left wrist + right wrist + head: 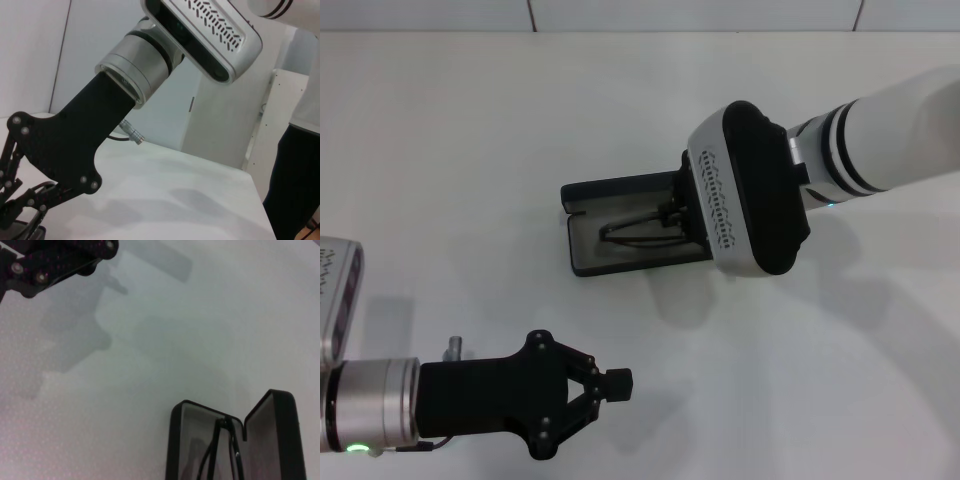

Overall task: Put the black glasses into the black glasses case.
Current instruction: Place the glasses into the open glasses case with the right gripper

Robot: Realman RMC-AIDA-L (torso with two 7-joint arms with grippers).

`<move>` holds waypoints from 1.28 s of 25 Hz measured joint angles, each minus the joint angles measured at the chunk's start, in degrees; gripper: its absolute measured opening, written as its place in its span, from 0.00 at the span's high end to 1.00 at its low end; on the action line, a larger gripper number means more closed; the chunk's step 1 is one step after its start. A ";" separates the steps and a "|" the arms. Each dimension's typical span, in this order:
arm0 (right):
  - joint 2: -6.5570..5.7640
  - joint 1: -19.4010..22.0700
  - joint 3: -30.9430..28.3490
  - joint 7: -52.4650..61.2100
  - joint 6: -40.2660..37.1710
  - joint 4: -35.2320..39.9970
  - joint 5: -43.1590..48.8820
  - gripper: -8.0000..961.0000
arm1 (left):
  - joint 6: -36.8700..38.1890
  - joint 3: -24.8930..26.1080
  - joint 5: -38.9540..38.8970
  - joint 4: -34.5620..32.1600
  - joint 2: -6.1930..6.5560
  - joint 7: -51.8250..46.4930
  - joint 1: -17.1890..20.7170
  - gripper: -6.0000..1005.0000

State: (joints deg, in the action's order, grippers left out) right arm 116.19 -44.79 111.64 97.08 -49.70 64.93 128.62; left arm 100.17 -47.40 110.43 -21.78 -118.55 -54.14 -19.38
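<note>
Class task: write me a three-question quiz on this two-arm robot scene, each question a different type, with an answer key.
1. True or false: the black glasses case lies open on the white table.
2. Where are the black glasses? A) beside the case B) inside the case's lined tray C) under the left gripper
3. Fill in: the ____ gripper is over the case, while the left gripper sits apart near the table's front edge, jaws shut.

Key: 1 true; 2 B; 3 right.
</note>
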 joint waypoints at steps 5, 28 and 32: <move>0.00 0.23 0.68 0.02 0.98 0.00 -0.04 0.85 | 0.00 -0.06 -0.03 0.05 -0.06 0.00 0.15 0.99; 0.00 1.00 4.21 0.09 6.95 -1.27 -0.45 0.83 | 0.16 -0.57 -0.01 0.43 -0.33 0.00 0.48 0.99; -0.01 1.14 4.80 -0.02 7.04 -1.26 -0.50 0.83 | 0.23 -0.59 0.02 0.43 -0.36 0.00 0.52 0.99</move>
State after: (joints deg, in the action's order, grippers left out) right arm 116.19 -43.65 116.44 97.06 -42.66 63.67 128.12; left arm 100.40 -47.98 110.45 -21.35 -118.91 -54.14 -18.86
